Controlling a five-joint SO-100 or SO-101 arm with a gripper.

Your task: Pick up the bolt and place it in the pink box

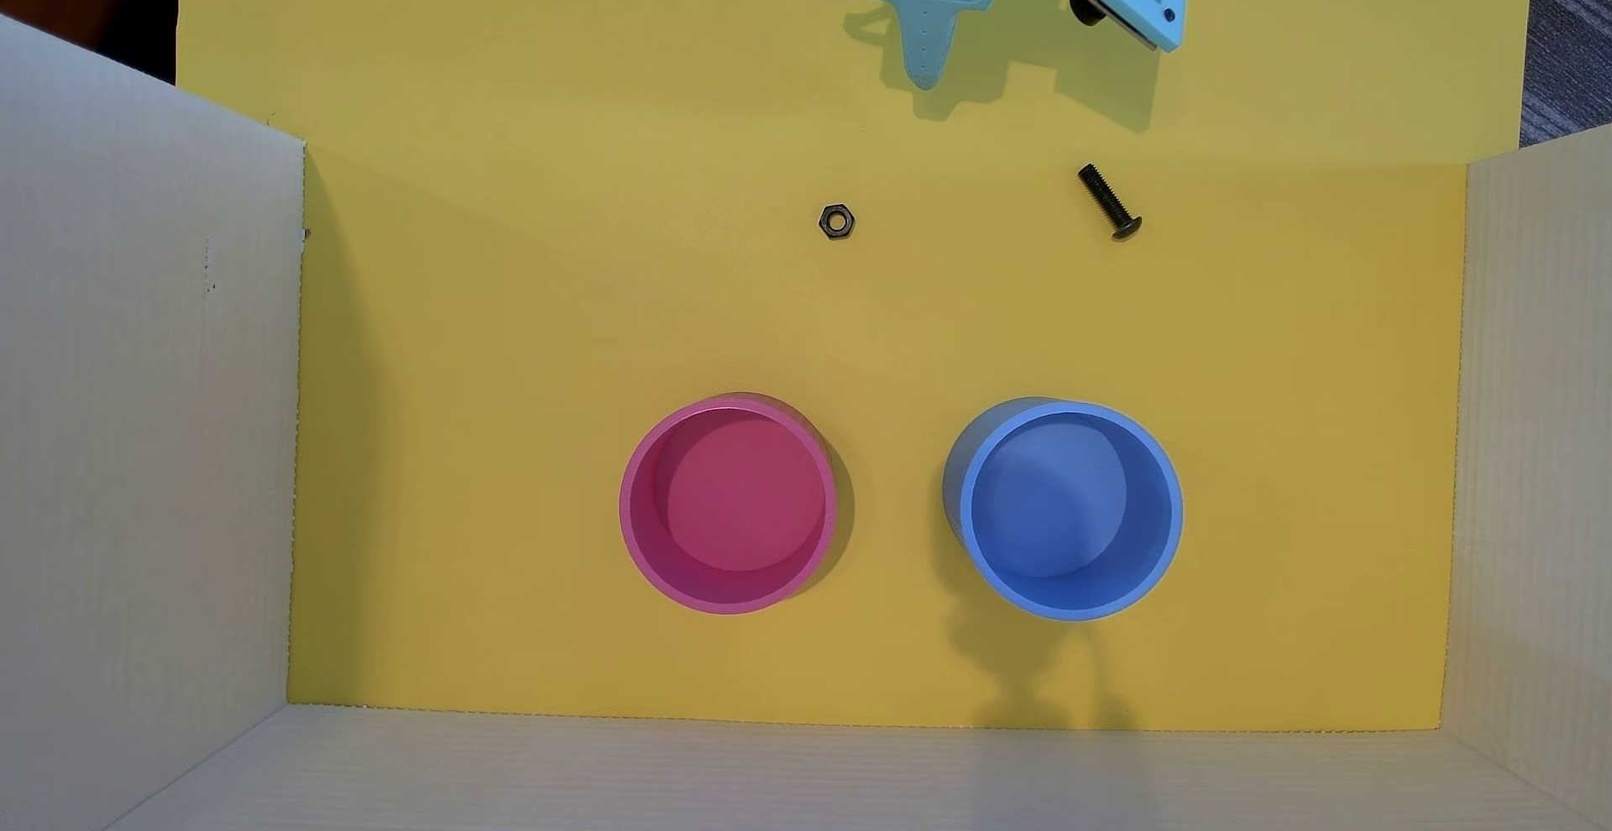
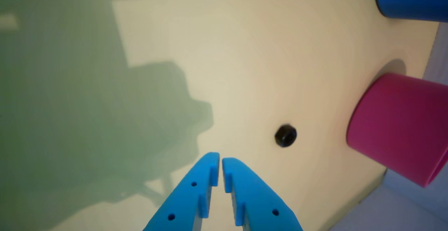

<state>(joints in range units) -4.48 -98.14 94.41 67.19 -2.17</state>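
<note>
The bolt, a small black screw, lies flat on the yellow sheet right of centre, head toward the cups. It is out of the wrist view. The pink box stands upright and empty at lower centre; in the wrist view it sits at the right edge. My light-blue gripper is at the top edge, well above and left of the bolt. In the wrist view the gripper has its tips almost touching, with nothing between them.
A black hex nut lies left of the bolt and shows in the wrist view right of the fingertips. A blue cup stands right of the pink one. White corrugated walls border the yellow sheet left, right and at the bottom.
</note>
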